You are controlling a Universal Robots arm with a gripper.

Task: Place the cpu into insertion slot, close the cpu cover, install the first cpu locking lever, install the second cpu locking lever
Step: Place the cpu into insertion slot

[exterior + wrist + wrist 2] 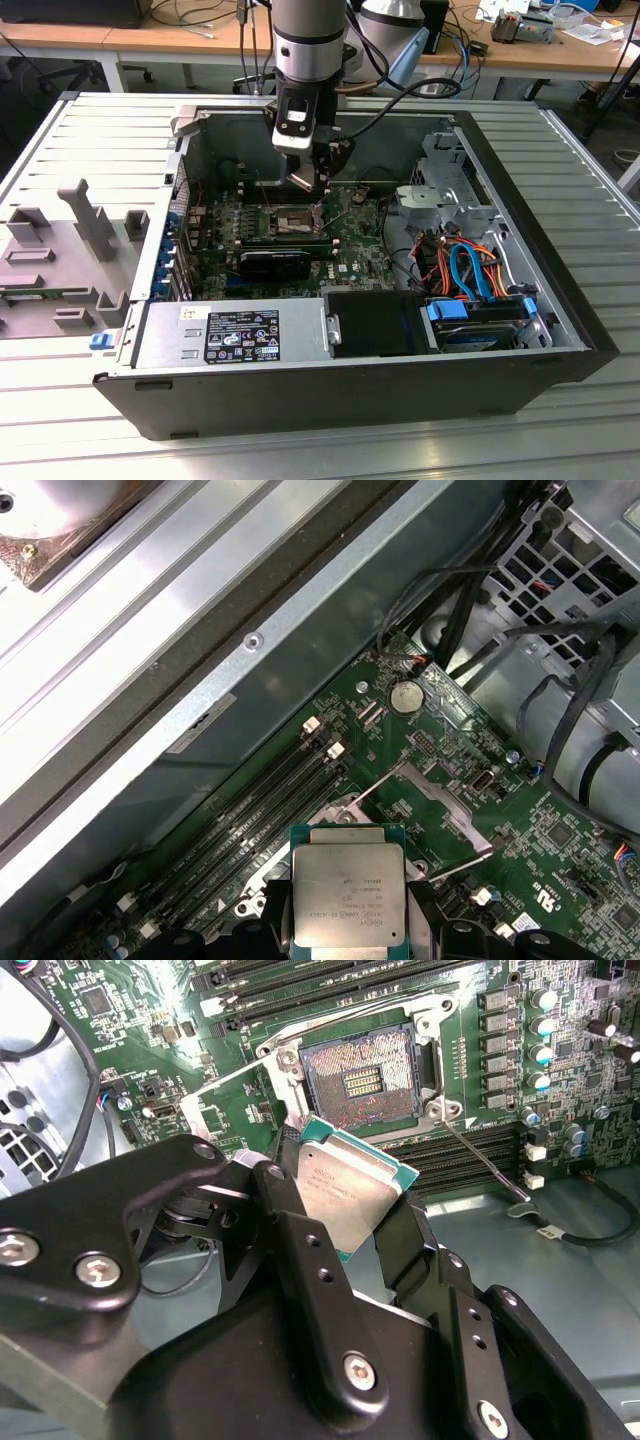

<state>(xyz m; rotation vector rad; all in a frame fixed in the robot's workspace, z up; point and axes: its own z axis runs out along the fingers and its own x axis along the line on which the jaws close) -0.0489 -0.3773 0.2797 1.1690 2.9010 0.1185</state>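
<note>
At the exterior view's left, a grey moulded parts tray (60, 260) lies on the ribbed metal table (100, 130), well apart from your work. Moving right into the open black computer case (350, 400), the black two-finger gripper (315, 180) hangs over the middle of the green motherboard (350, 260). Its jaws are about half open on the small flat square cpu with the silvery metal top (350, 1180), gripping it by two opposite edges. The square insertion slot with its dark pin field and silver border (362, 1078) lies bare below the chip and apart from it, with nothing seated in it. The thin silver hinged cpu cover (440, 800) appears swung up off the socket, and a thin wire locking lever (478, 1152) stands out beside it. I judge you are mid-placement. Keep the chip level, square its edges to the socket border, and come down straight, because any sideways drag risks bending the pins.
</note>
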